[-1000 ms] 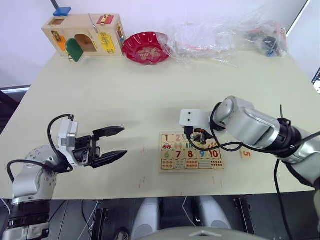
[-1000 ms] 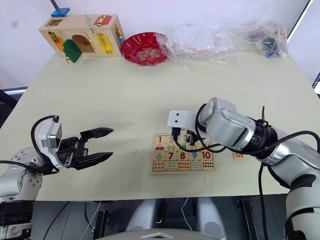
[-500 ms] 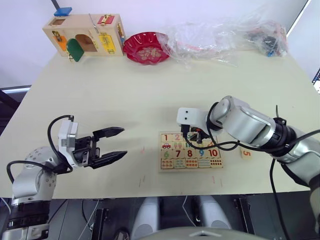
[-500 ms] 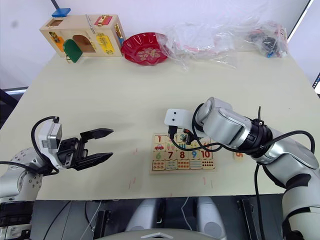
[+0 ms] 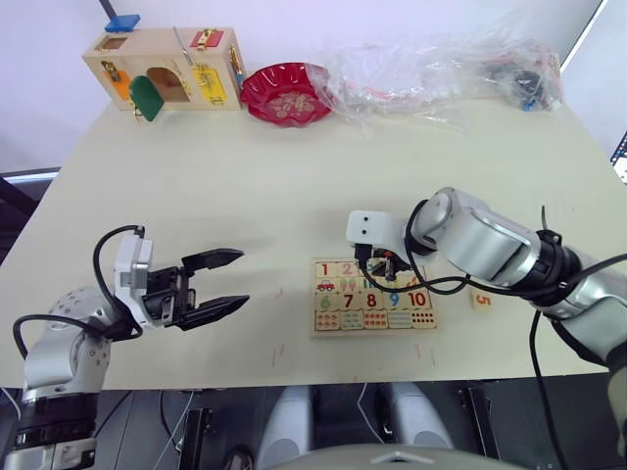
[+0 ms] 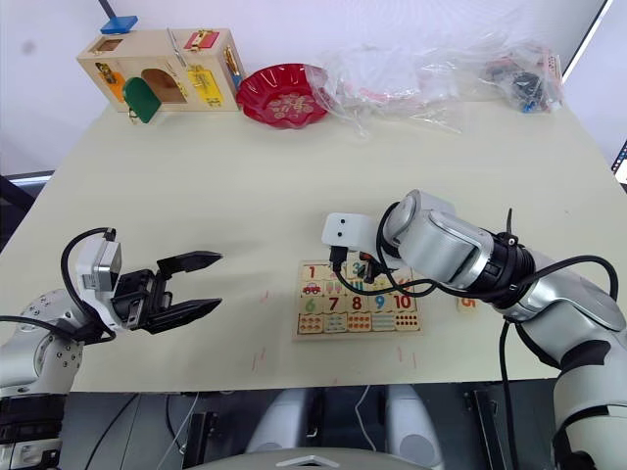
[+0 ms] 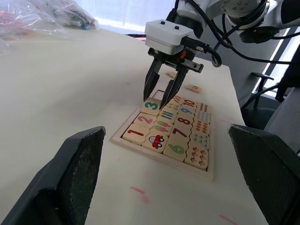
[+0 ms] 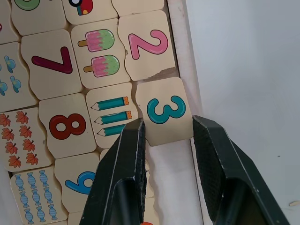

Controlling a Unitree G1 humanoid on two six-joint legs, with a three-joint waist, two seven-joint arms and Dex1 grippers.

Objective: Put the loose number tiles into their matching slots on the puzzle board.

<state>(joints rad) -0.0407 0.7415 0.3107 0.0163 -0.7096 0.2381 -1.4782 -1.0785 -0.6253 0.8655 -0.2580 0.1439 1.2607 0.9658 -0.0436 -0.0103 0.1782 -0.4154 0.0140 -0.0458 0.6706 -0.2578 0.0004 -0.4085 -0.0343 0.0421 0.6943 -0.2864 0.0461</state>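
Note:
The puzzle board (image 5: 375, 297) lies near the table's front edge, right of centre. Its top row holds the 1 tile and the 2 tile. My right gripper (image 8: 168, 121) points down at that row, and its fingers press both sides of the teal 3 tile, which is held askew over its slot next to the 2. A loose 5 tile (image 5: 481, 301) rests on the table just right of the board. Well left of the board, my left gripper (image 5: 244, 276) hovers open and holds nothing.
At the table's far left stands a wooden latch box (image 5: 167, 69). Beside it are a red bowl (image 5: 286, 93) and crumpled clear plastic bags (image 5: 441, 64). The front table edge (image 5: 294, 377) runs just below the board.
The right gripper shifted slightly left along the board's top row a second ago and has held still since. The left arm has not moved.

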